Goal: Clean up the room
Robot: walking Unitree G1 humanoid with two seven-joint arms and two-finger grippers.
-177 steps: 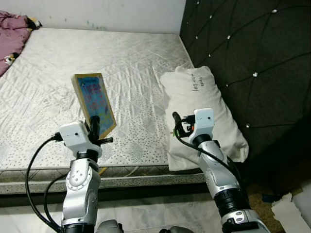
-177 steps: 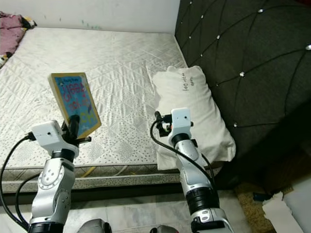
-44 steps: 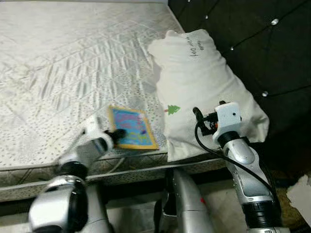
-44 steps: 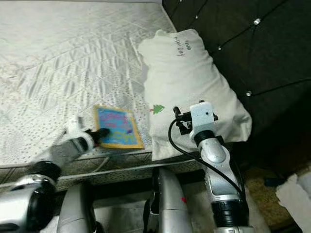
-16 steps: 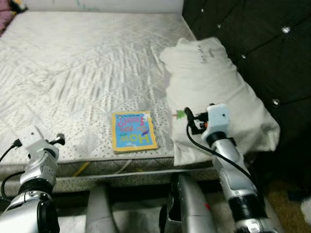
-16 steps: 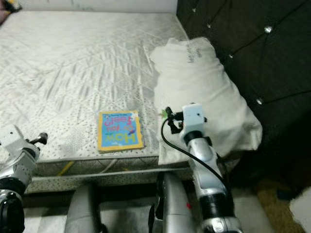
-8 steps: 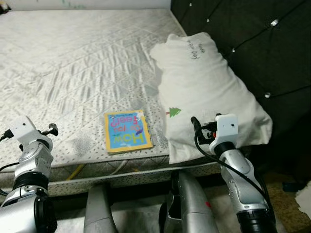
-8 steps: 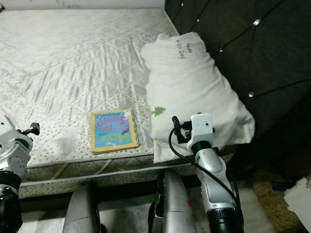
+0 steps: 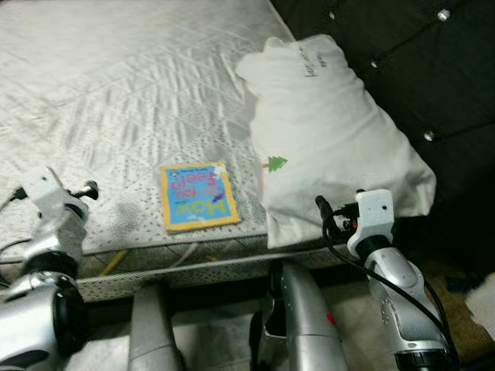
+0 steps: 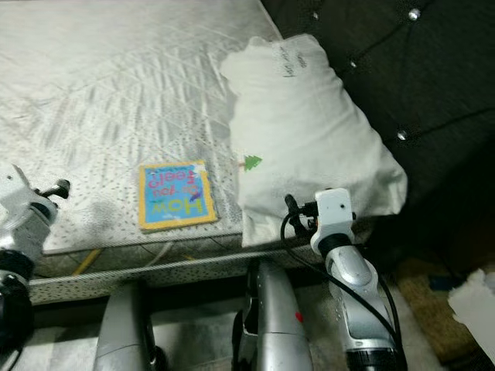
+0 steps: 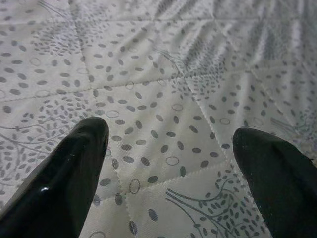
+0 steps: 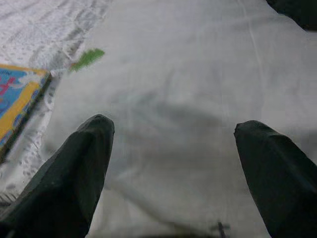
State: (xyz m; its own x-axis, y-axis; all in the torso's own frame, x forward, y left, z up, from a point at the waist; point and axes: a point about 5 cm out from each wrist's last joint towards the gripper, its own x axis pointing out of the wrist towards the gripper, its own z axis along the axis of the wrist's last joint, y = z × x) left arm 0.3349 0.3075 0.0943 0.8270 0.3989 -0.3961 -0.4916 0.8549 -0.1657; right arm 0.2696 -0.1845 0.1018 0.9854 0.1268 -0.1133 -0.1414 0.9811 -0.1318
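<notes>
A bare white quilted mattress (image 9: 116,85) fills the left and far part of the scene, its near edge showing a grey piped seam. To its right stands a dark tufted headboard (image 9: 433,69) studded with shiny buttons. At the near right, a pale scrap (image 9: 483,297) lies on the brownish floor (image 9: 445,274).

A thin yellow-bordered picture book with a blue cover (image 9: 197,196) lies flat and closed on the quilted white mattress (image 9: 116,93), near its front edge, just beside the white pillow with a small green tree print (image 9: 332,147).
</notes>
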